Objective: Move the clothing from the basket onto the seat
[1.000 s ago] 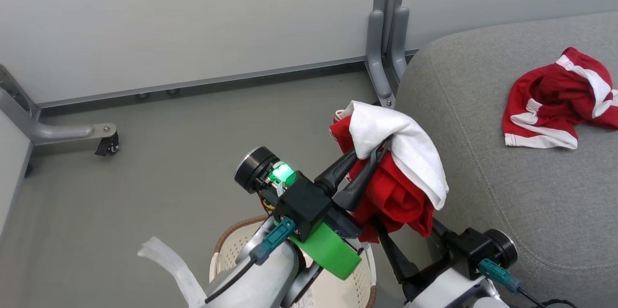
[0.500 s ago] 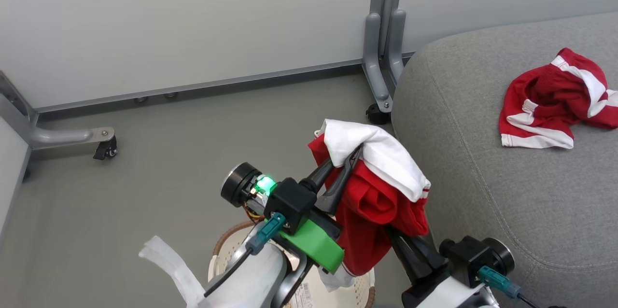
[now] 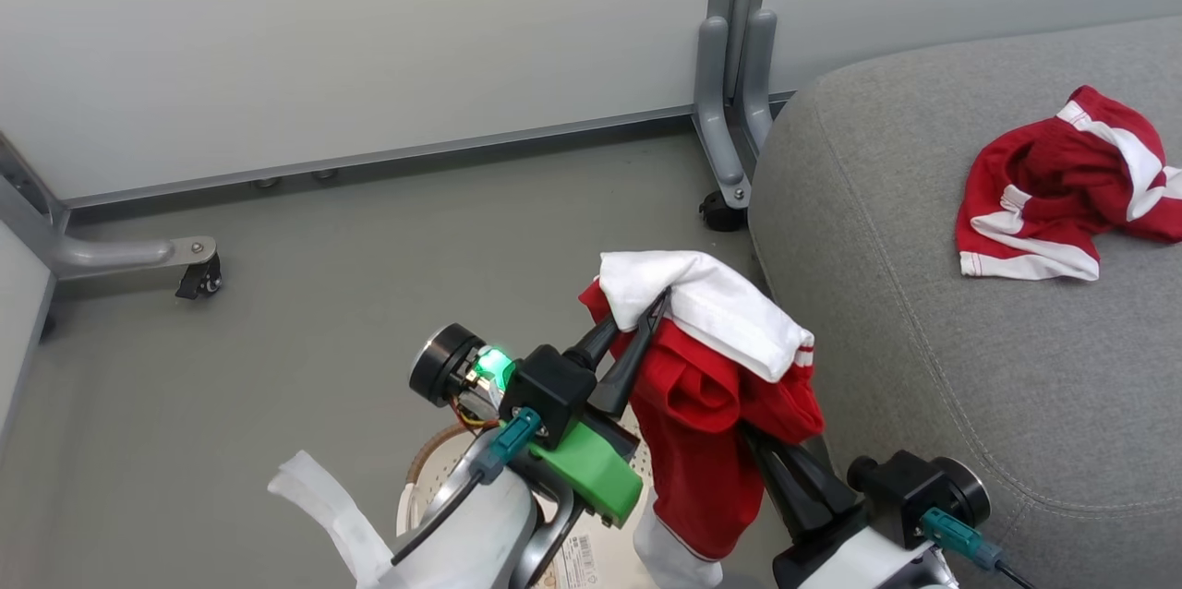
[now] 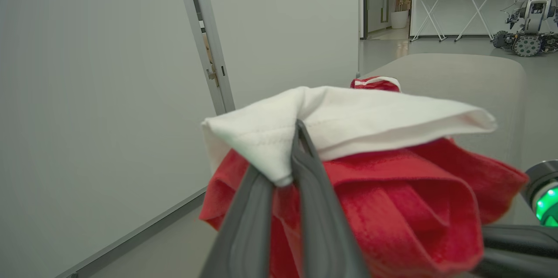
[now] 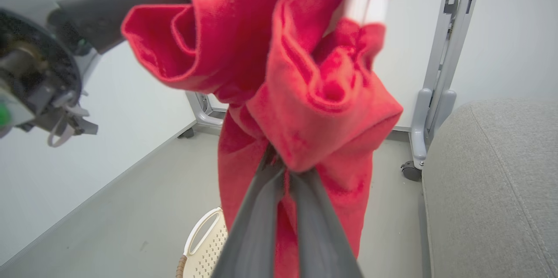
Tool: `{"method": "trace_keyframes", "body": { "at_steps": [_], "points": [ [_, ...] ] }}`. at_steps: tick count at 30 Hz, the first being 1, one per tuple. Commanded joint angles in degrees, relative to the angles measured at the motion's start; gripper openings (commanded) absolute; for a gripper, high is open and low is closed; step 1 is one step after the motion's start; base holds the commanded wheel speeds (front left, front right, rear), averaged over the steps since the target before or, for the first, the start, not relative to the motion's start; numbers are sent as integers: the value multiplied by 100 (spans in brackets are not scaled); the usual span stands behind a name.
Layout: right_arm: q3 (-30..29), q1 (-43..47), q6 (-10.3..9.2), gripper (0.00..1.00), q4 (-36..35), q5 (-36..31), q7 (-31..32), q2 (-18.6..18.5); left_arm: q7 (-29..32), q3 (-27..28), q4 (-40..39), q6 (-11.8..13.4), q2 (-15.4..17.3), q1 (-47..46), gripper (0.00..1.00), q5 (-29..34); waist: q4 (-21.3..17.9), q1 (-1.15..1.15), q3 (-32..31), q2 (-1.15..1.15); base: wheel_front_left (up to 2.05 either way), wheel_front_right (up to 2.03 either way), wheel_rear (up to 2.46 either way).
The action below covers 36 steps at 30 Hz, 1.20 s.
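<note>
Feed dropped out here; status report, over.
Both shut on held garment: left gripper, right gripper. It hangs over basket, beside seat. Seat holds other garment. Nothing in the way.

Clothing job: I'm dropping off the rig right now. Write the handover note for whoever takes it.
Left gripper: shut on the white part of the red garment, held up in the air beside the seat.
Right gripper: shut on the same garment's red fabric, lower down.
Basket: on the floor below, inside mostly hidden.
Done: a second garment lies on the seat.
To do: carry the held one over the seat, release, then check the basket for more.
</note>
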Motion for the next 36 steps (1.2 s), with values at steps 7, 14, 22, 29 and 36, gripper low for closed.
{"method": "trace_keyframes", "body": {
  "at_steps": [7,14,22,29,36],
  "points": [
    [-49,-17,-8,0,-42,41,-18,34,-17,102,55,152,15,-5,100,136,14,0,29,0,0,0,0],
    [-69,-41,-8,0,-52,43,-18,44,-11,158,106,172,32,16,100,240,2,0,54,0,0,0,0],
    [-104,-44,-7,0,-76,38,-18,20,-11,196,130,153,27,45,100,288,-3,0,84,0,0,0,0],
    [-150,-52,-8,0,-97,17,-18,7,-11,199,179,145,21,67,100,333,3,0,100,0,0,0,0],
    [-191,-74,-8,0,-100,5,-18,36,-11,234,209,138,23,80,100,376,-29,0,129,0,0,0,0]
  ]
}}
